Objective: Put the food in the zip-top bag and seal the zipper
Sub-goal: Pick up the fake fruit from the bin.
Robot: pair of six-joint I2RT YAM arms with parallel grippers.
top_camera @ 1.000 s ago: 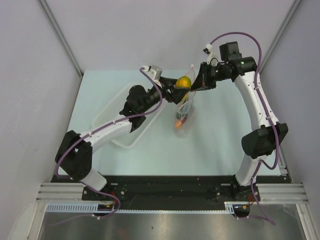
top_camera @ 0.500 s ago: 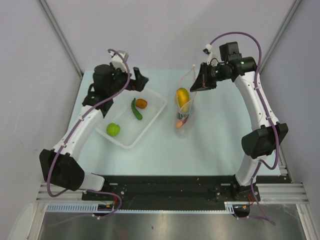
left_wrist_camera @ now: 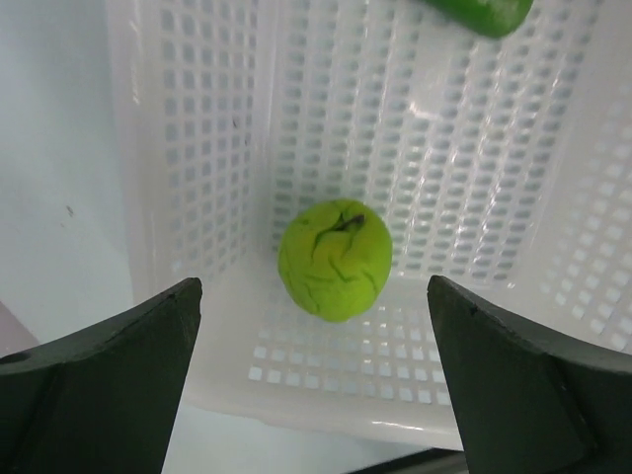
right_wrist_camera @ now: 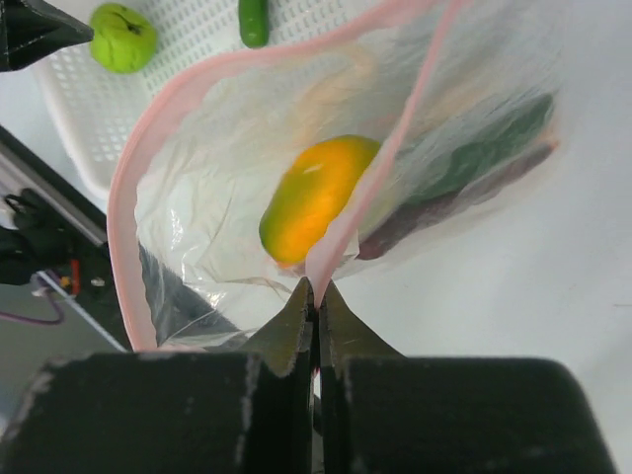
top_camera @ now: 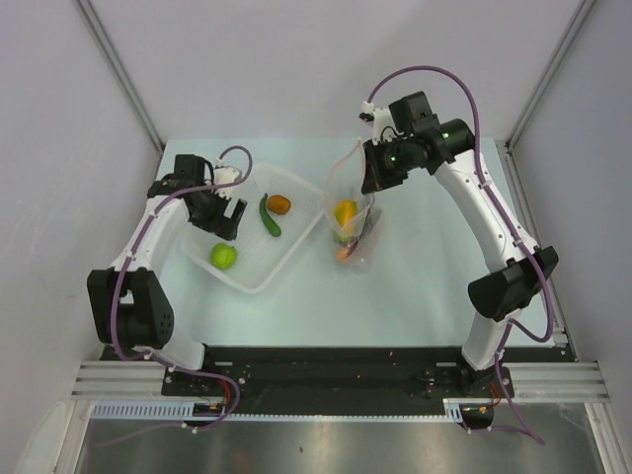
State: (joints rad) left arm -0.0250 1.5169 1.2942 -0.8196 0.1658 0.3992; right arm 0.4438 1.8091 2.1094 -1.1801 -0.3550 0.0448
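In the left wrist view the cucumber [left_wrist_camera: 479, 12] is cut off by the upper edge, so only one end is seen. The fingers [left_wrist_camera: 109, 385] of the left gripper [top_camera: 227, 219] are shown only as dark wedges in the two lower corners.

Inside the zip-top bag [top_camera: 357, 237], at the centre of the overhead view, the lower contents are blurred by crinkled plastic. A dark green piece [right_wrist_camera: 489, 143] and a dark red piece [right_wrist_camera: 434, 202] can be made out, but their kind cannot be told.

The right gripper [right_wrist_camera: 316, 296] is pressed together on the zipper [right_wrist_camera: 158, 128], pinched at the bottom centre of the right wrist view. The bag's mouth is drawn into an open loop, and a yellow-orange piece [right_wrist_camera: 316, 197] is lodged just beyond the pinch.

The left gripper is spread wide and empty over the white tray [top_camera: 247, 272], at the left of the overhead view. In the tray a lime-green ball [left_wrist_camera: 335, 259] lies close to a corner, below the spread fingers. The cucumber and an orange piece [top_camera: 279, 204] lie toward the tray's upper right. The bag's lower end rests on the pale table [top_camera: 434, 257], just right of the tray.

The dark creases on the ball are shown best by the left wrist view, the orange piece in the tray only by the overhead view, and the pinch on the strip only by the right wrist view.
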